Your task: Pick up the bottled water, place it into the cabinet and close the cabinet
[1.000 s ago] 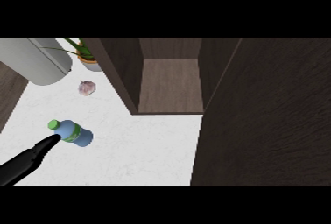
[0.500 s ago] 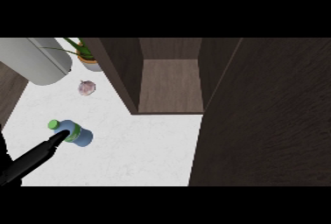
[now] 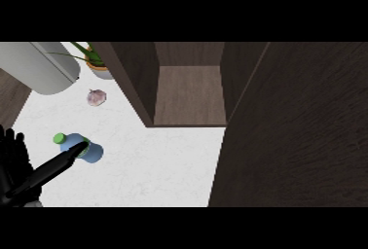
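The bottled water (image 3: 87, 150) is blue with a green cap (image 3: 60, 139) and lies on the white counter (image 3: 158, 170) at the left. My left hand (image 3: 54, 168) comes in from the lower left, its straight thumb (image 3: 78, 148) stretched out and lying over the bottle; it is open. My left hand (image 3: 11, 154) rests open at the left edge, fingers up. The dark wood cabinet (image 3: 191, 92) stands open at the back, its shelf bare. Its door (image 3: 302, 131) is swung out and fills the right side.
A grey rounded appliance (image 3: 39, 65) sits at the back left, with a potted plant (image 3: 97, 61) beside it. A small pinkish bulb (image 3: 96, 97) lies between them and the bottle. The cabinet's left wall (image 3: 133, 80) stands right of these.
My left hand has slid up and to the right until its thumb tip lies over the bottle. Its fingers have come into view at the left edge.
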Tool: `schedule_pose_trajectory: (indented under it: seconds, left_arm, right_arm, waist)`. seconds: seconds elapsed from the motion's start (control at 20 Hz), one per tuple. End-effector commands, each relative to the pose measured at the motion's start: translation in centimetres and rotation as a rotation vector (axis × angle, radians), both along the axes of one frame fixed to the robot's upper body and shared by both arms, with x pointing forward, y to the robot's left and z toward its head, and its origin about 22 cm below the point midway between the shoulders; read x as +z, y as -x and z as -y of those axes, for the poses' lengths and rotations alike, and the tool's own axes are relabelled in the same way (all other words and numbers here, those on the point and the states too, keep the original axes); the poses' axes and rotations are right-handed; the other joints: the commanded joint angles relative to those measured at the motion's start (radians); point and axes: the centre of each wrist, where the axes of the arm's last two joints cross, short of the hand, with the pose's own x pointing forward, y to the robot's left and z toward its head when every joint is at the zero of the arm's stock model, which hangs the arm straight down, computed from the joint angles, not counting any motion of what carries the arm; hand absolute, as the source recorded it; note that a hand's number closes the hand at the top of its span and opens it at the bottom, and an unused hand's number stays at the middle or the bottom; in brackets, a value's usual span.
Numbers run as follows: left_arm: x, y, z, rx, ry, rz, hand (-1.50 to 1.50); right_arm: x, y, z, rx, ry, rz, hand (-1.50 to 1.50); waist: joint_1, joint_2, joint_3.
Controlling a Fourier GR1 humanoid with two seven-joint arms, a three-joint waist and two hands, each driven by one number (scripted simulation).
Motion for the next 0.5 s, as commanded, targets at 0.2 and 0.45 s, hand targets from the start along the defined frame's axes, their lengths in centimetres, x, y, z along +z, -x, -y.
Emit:
schedule_pose_trajectory:
  seconds: [0.2,0.45]
  left_arm:
    - [-4.6,-1.4,-0.6,-0.03,0.025,-0.015,-1.5]
    - [-6.6,-2.5,1.2,-0.043,0.033,-0.021,-1.5]
  right_arm:
    - [1.4,2.5,1.2,-0.043,0.054,0.066,-1.5]
    - [1.9,2.7,1.1,-0.05,0.049,0.066,-1.5]
  waist:
    - [-0.003,-0.001,0.0]
    - [-0.004,-0.001,0.0]
